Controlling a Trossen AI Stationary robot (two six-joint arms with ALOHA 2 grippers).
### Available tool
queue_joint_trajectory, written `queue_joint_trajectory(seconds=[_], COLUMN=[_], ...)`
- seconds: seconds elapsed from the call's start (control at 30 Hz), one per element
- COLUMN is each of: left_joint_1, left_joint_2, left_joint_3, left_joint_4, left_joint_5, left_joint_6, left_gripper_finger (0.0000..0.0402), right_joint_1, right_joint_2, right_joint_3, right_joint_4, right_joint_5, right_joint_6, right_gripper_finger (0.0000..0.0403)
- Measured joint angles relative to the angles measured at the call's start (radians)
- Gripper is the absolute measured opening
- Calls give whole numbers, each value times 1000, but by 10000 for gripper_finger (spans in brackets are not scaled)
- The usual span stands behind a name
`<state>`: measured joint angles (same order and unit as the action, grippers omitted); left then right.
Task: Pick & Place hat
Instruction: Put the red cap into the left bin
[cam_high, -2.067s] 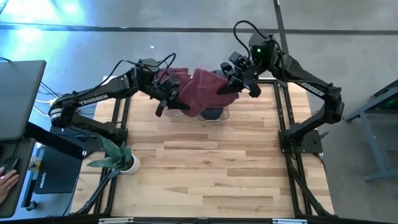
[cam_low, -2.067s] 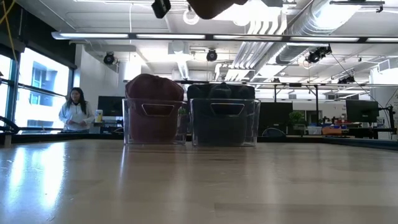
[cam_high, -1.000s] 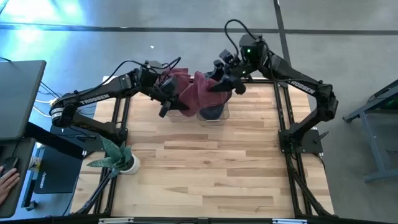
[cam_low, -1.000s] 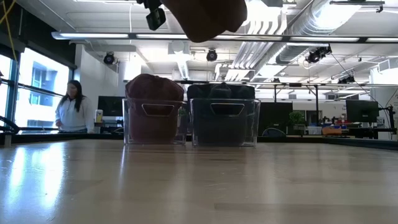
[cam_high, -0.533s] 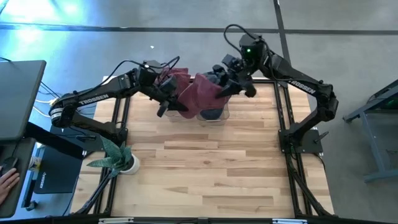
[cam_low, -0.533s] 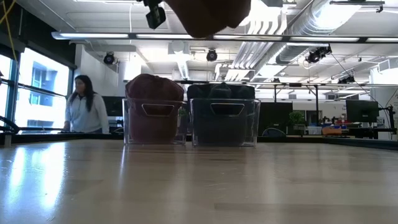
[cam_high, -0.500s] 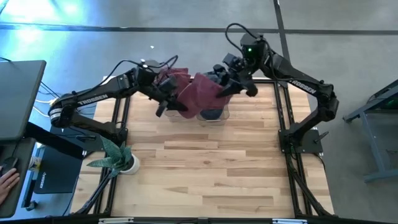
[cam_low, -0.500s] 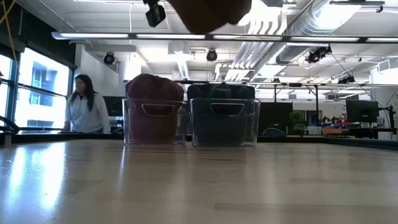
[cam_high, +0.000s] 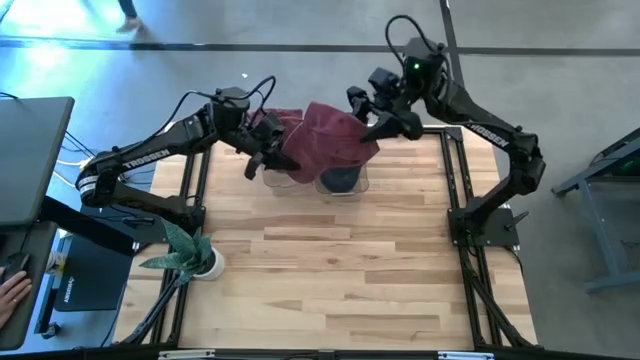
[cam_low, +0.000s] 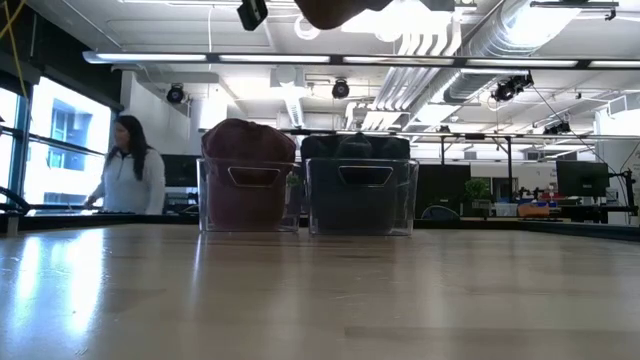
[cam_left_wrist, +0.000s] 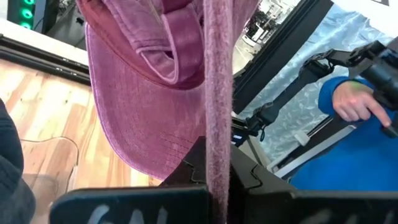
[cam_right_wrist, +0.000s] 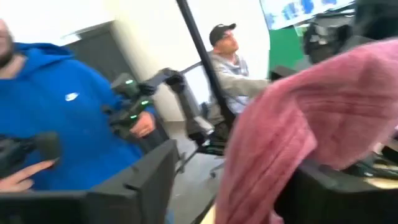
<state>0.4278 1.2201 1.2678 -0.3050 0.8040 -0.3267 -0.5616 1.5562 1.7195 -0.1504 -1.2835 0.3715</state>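
Right now the hat (cam_high: 328, 138) hangs from the left gripper, above the two bins (cam_high: 345, 181) at the table's far edge. Left gripper (cam_high: 268, 148) is clamped on its fabric; right gripper (cam_high: 372, 127) is opening beside it. Watch it: if you let go w/ the left arm moving, the hat swings & drapes over a bin rim, or lands in the dark bin instead of the maroon one.

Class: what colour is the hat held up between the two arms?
Maroon hat; clearest in the left wrist view.
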Motion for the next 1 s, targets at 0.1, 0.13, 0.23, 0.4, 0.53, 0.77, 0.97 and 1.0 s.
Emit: queue_joint_trajectory(seconds=[0.1,0.13,0.23,0.4,0.53,0.77,0.97,1.0], left_joint_1=[0,-1,0,6,6,6,6,6], left_joint_2=[0,0,-3,-7,-7,-7,-7,-7], left_joint_3=[0,0,0,0,0,0,-1,-1], left_joint_4=[4,11,17,18,23,24,24,25], left_joint_5=[-3,-5,-10,-20,-46,-68,-104,-109], left_joint_6=[0,0,-1,-21,-22,-22,-22,-22], left_gripper_finger=[1,1,1,1,1,1,1,1], right_joint_1=[-45,-59,-99,-137,-119,12,92,102], right_joint_2=[-12,-20,-45,-74,-81,-81,-91,-98], right_joint_3=[0,0,0,0,0,0,0,0], right_joint_4=[0,-26,-137,-440,-687,-757,-752,-743], right_joint_5=[-50,-51,-41,70,203,323,442,460], right_joint_6=[19,4,-104,-393,-664,-814,-729,-704], right_gripper_finger=[269,278,286,278,276,266,188,164])
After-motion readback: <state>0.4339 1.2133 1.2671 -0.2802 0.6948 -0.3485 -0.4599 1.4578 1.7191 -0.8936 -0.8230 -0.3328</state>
